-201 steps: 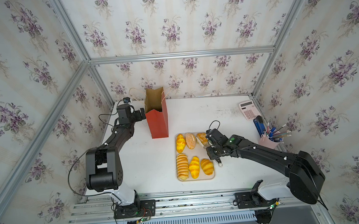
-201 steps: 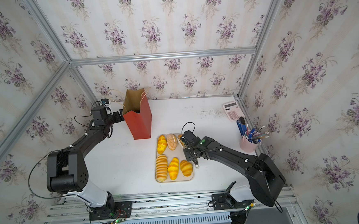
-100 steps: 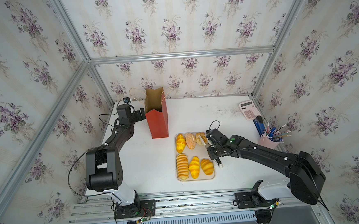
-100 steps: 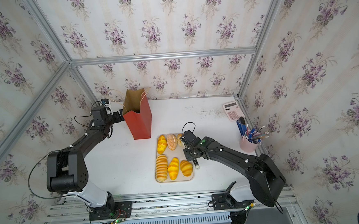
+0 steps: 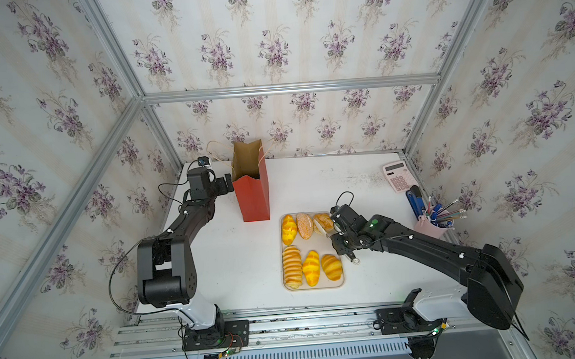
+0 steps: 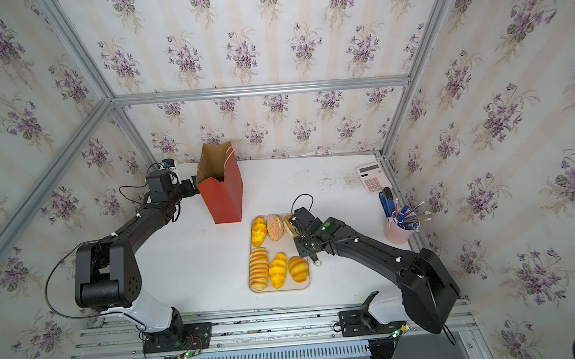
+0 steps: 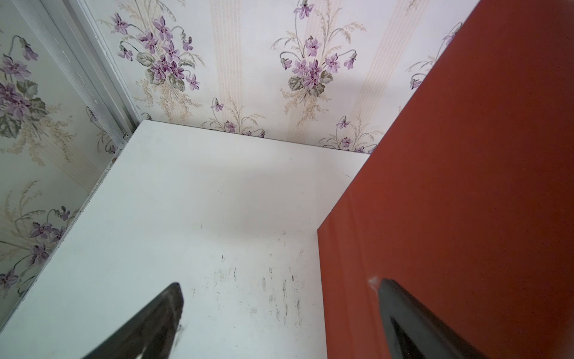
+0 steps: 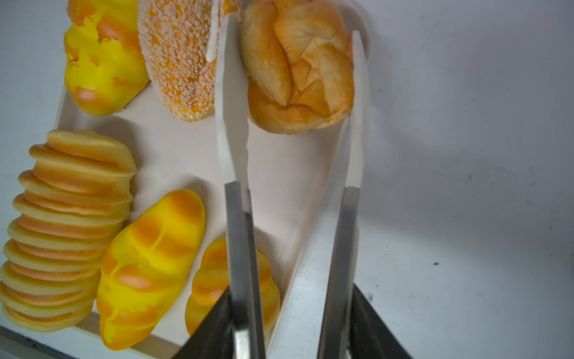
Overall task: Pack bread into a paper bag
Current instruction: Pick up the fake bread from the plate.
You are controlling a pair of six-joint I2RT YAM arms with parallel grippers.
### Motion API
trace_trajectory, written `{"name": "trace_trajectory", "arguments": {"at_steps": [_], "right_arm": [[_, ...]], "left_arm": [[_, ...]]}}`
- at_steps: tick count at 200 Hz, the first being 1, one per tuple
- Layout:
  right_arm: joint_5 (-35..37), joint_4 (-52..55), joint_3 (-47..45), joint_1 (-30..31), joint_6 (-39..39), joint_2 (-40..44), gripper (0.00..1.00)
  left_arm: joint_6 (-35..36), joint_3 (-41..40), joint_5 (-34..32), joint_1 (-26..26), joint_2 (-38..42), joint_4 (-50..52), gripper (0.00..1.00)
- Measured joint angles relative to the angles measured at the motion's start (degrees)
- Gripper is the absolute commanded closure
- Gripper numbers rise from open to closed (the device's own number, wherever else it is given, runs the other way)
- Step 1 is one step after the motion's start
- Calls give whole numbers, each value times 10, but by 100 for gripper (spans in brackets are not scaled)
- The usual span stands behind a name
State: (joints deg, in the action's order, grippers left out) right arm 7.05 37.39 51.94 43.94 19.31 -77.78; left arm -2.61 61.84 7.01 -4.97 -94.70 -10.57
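Right hand [image 8: 293,26] straddles knot roll [image 8: 299,71], seemingly touching it

Violet-flowered wallpaper [image 5: 271,51] lines walls framed by aluminium rails [image 5: 290,88] around a white tabletop [image 5: 314,185].

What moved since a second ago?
Nothing that I can see moved. The right gripper holds the tongs astride the knot roll just as before, all the bread stays on the tray, and the left gripper stays open at the side of the red bag.
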Motion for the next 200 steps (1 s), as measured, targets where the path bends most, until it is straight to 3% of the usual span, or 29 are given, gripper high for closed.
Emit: {"name": "trace_trajectory", "arguments": {"at_steps": [38,143,200], "right_arm": [[1,10,12,4,0,0,33],[1,11,-8,6,2,-28,32],[5,9,-20,6,15,-14,36]], "left_arm": [[0,0,0,0,0,0,0],[0,-4,2,0,0,0,0],[0,-4,7,0,0,0,0]]}}
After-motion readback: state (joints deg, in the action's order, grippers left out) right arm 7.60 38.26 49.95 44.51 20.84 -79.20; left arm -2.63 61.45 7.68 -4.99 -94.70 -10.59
